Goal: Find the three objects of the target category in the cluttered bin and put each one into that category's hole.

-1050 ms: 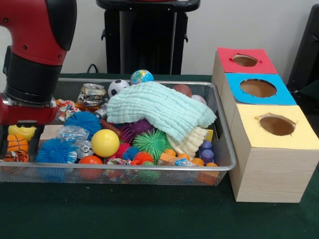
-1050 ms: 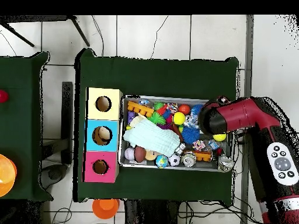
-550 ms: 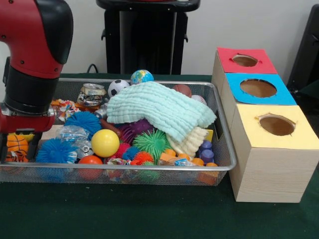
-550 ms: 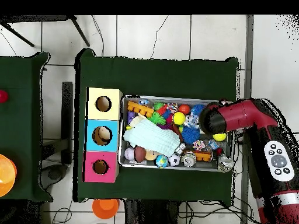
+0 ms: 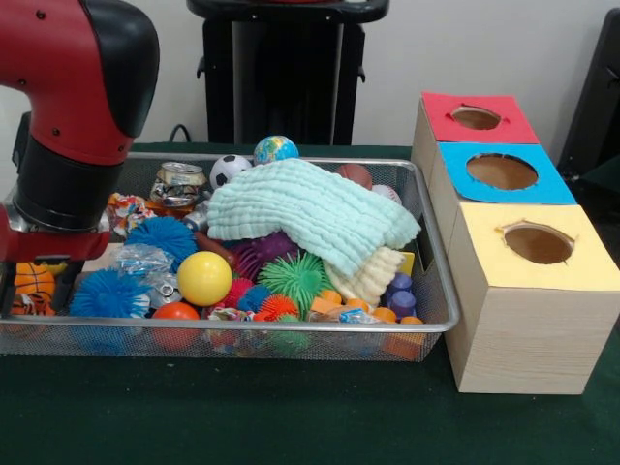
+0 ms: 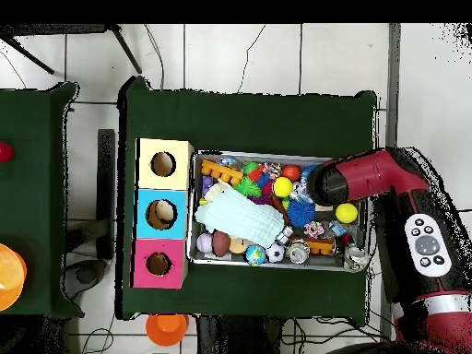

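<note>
Front table: dark green cloth (image 5: 291, 426) under the wire bin (image 5: 426, 291).
Front bin: mint cloth (image 5: 310, 213) heaped over balls; yellow ball (image 5: 204, 278) near front.
Front boxes: red (image 5: 475, 118), blue (image 5: 502, 172) and yellow hole (image 5: 539, 244) right of bin.
Front gripper: at bin's left end; fingers open.
Overhead floor: pale tiles (image 6: 277, 55) around table.
Overhead arm: over bin's right end.

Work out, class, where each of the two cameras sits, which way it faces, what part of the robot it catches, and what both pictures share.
Front view: sits low across the table, facing the wire bin and three hole boxes side-on; the red and black arm fills the left.
Overhead view: hangs above, looking straight down on the green table; the arm reaches in from the lower right.
Shared: bin, boxes, pale green cloth, yellow ball.
</note>
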You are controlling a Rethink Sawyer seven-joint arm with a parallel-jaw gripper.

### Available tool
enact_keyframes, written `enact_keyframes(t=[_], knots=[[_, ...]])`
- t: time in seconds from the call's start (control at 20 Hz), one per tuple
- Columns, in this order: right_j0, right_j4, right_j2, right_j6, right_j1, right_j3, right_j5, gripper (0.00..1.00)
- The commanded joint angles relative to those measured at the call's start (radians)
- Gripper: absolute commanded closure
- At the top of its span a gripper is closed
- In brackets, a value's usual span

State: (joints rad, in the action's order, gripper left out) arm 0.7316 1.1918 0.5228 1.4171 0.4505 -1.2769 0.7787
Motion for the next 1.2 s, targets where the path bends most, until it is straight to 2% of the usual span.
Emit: enact_keyframes(t=[0.05, 0.2, 0.35, 0.65, 0.95, 1.2], knots=[[-0.022, 0.024, -0.090, -0.270, -0.089, 0.052, 0.152, 0.00], [-0.044, 0.048, -0.111, -0.231, -0.080, 0.053, 0.137, 0.00], [-0.086, 0.076, -0.154, -0.149, -0.037, 0.030, 0.113, 0.00], [-0.148, 0.084, -0.234, -0.014, 0.029, -0.015, 0.045, 0.00], [-0.154, 0.026, -0.264, -0.005, 0.037, -0.035, 0.014, 0.00], [-0.112, -0.028, -0.229, -0.040, 0.021, -0.050, -0.045, 0.00]])
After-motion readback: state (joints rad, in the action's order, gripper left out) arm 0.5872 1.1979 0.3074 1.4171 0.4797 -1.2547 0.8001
